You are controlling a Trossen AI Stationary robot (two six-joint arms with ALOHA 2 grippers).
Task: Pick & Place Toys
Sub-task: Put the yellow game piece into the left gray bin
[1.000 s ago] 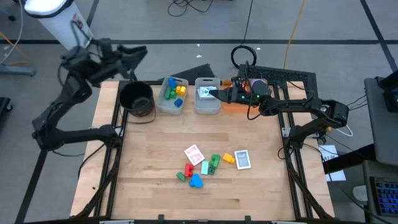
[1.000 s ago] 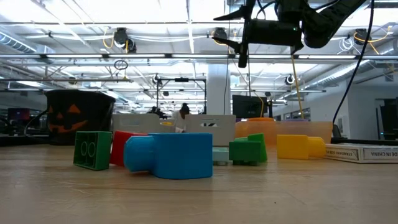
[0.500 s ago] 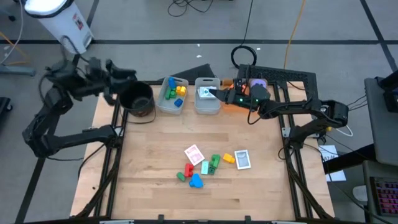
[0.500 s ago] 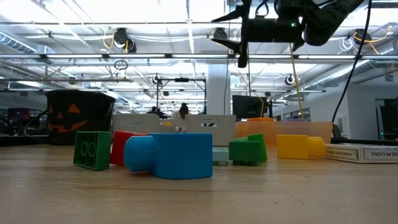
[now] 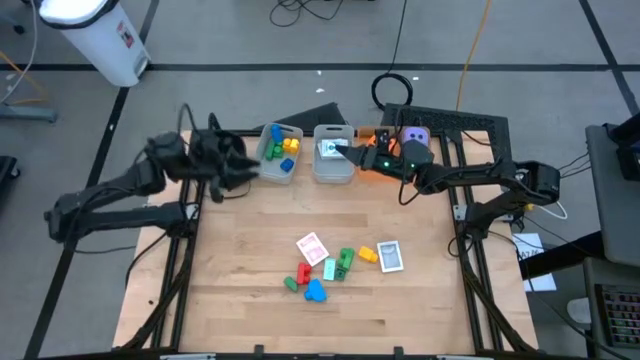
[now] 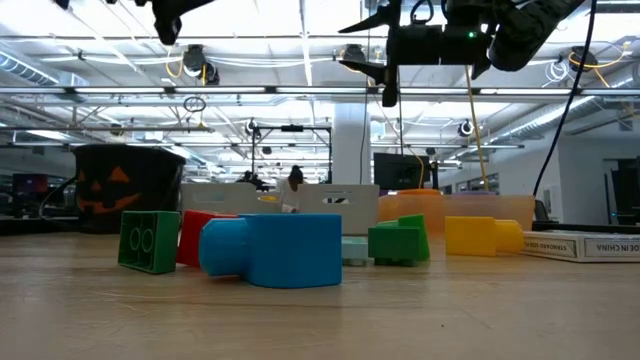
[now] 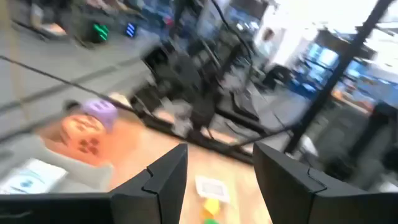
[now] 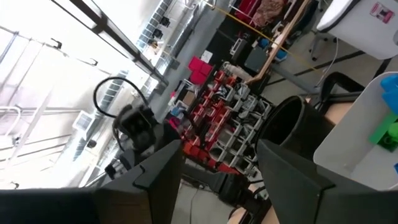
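Two clear plastic bins (image 5: 306, 155) and a round black pot (image 5: 222, 165) (mostly hidden under the left end effector (image 5: 245, 168)) sit at twelve o'clock on the desk (image 5: 250, 290); both end effectors spread, empty, right end effector (image 5: 352, 152) over the bins.

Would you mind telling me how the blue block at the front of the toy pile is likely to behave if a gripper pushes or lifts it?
The blue block looks like smooth moulded plastic, so probably stiff, light, and a little slippery between fingers. In the low view one end looks rounded, so a side push might rock or turn it rather than slide it straight. It lies against the red block, so pushing would likely nudge that too.
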